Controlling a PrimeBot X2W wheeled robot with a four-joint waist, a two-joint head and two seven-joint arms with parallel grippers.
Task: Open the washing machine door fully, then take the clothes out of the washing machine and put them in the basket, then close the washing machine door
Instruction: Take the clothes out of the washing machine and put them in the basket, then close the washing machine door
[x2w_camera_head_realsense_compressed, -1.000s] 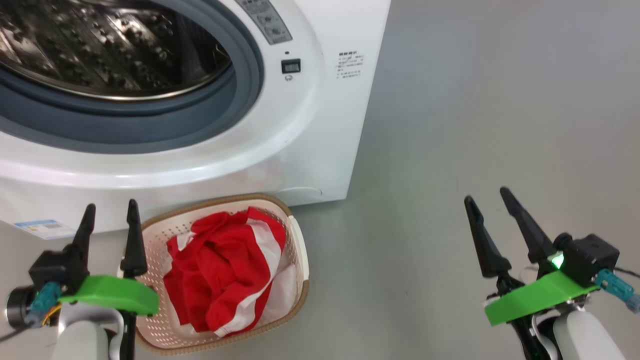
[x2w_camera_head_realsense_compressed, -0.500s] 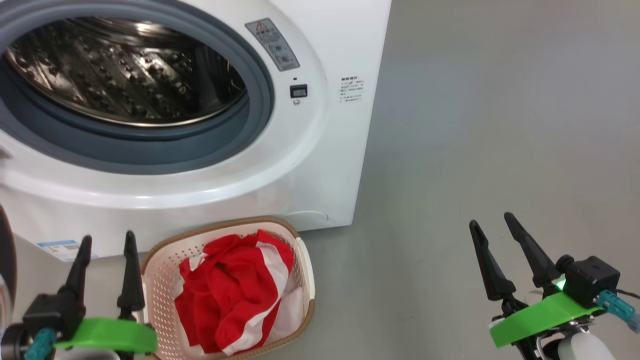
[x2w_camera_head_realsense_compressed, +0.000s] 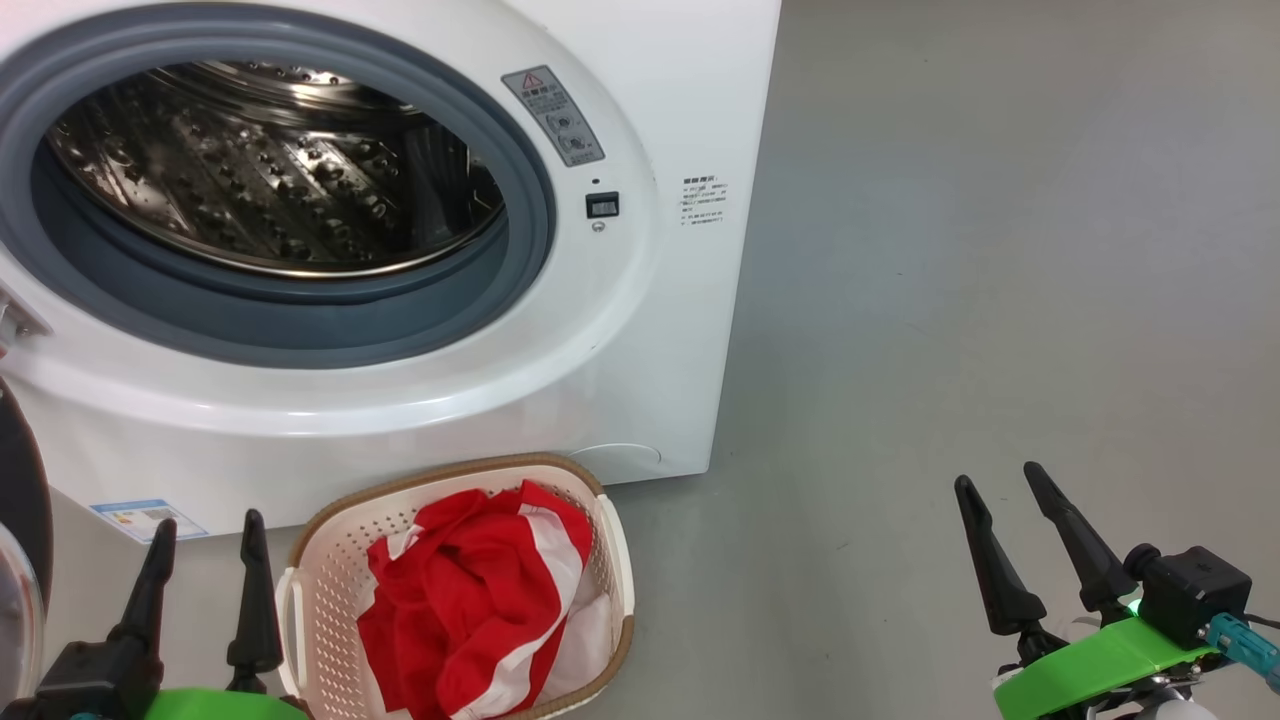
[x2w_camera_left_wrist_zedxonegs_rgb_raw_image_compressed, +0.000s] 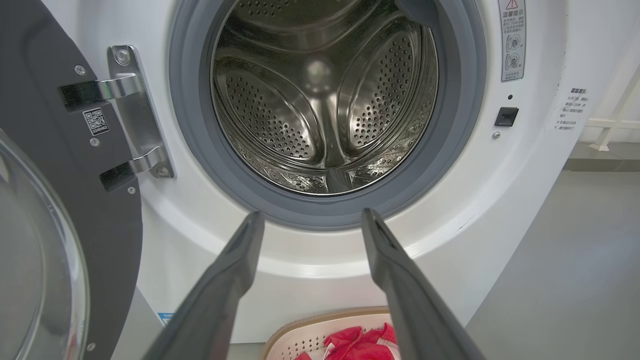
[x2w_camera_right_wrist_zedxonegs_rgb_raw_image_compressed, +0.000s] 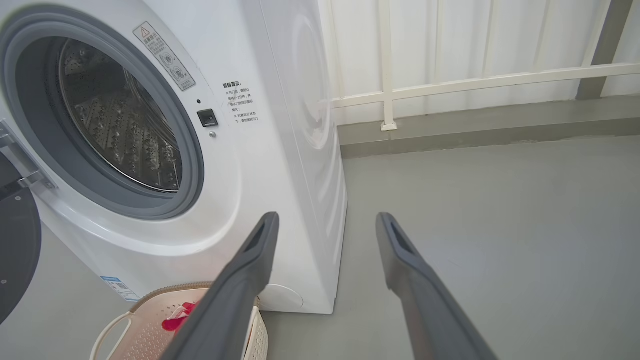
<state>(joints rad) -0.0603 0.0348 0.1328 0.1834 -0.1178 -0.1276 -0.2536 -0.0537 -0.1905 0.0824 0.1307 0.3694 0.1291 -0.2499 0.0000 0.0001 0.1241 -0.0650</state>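
Holding nothing, basket (x2w_camera_head_realsense_compressed: 440, 478) beside left end effector (x2w_camera_head_realsense_compressed: 208, 522).

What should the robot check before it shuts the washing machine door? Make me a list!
1. Drum empty of clothes: ok.
2. Clothes in the basket: ok, the red cloth lies inside it.
3. Grey gasket free of cloth: ok.
4. Washing machine door open, swung out to the left on its hinge: ok.
5. Left gripper and right gripper, jaws apart and empty: ok.
6. Basket low enough to miss the door's swing: cannot tell.
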